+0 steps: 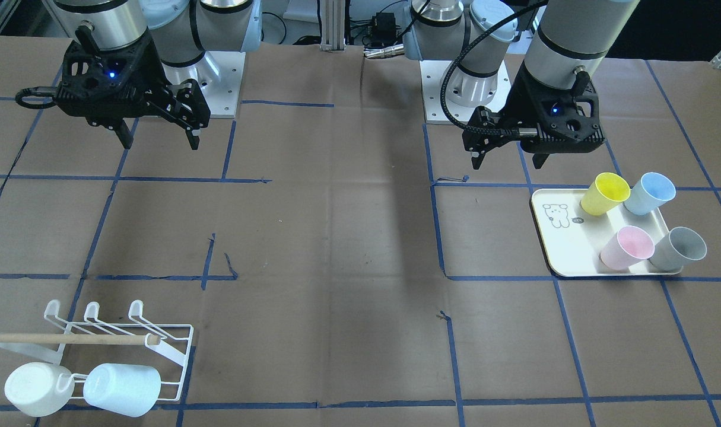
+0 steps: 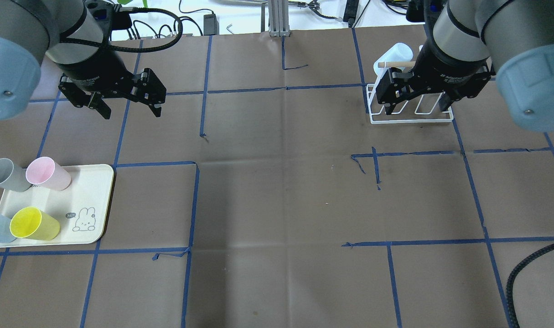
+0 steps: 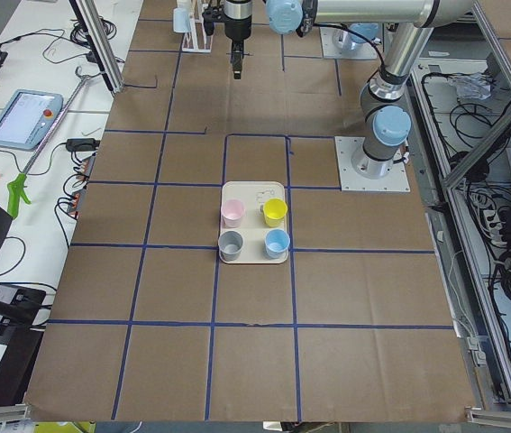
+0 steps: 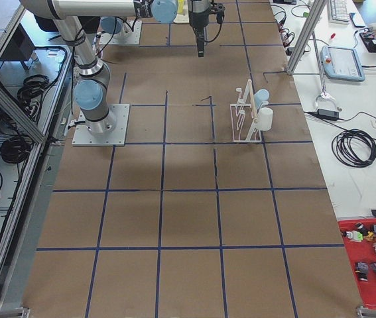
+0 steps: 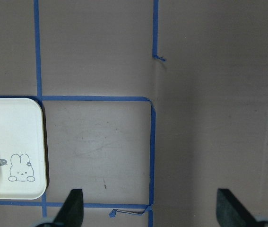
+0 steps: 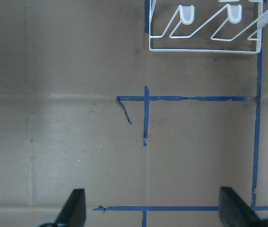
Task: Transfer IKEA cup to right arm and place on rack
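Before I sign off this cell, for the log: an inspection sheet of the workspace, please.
Surface: brown paper table cover, blue tape grid, creased.
Job's things: white wire rack with wooden dowel holds a white cup and a pale blue cup; yellow plastic cup, blue cup, pink cup and grey cup stand on the cream rabbit-print tray.
Clutter: nothing seen.
Grippers: left gripper and right gripper open, empty, above the table.
Cables: thick braided black hose on left arm; thin black cable looped at right arm wrist.
Surroundings: teach pendant, coiled black cable, red bin of small parts on side benches.
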`<state>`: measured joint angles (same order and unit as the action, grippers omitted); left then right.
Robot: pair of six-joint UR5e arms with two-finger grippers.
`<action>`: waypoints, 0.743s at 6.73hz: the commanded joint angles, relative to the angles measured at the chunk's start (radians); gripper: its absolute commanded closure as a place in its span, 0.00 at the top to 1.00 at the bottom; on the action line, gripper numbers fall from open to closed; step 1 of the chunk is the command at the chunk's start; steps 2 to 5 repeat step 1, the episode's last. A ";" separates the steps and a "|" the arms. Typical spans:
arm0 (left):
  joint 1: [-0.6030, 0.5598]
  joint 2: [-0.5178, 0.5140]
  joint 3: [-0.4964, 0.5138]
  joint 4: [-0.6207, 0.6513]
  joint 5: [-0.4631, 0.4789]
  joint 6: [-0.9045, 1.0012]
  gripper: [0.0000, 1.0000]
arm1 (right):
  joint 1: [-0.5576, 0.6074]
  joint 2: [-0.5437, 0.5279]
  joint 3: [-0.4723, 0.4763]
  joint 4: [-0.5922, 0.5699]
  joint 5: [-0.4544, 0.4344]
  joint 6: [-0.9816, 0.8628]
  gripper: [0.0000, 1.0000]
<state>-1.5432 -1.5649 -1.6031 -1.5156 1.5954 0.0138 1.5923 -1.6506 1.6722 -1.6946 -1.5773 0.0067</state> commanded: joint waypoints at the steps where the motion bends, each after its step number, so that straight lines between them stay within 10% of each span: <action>1: 0.000 0.000 0.000 0.000 0.000 0.000 0.99 | 0.000 0.000 0.000 0.000 0.000 0.001 1.00; 5: 0.000 0.000 0.000 0.000 0.000 0.000 0.99 | 0.000 0.000 0.000 0.000 0.000 0.001 1.00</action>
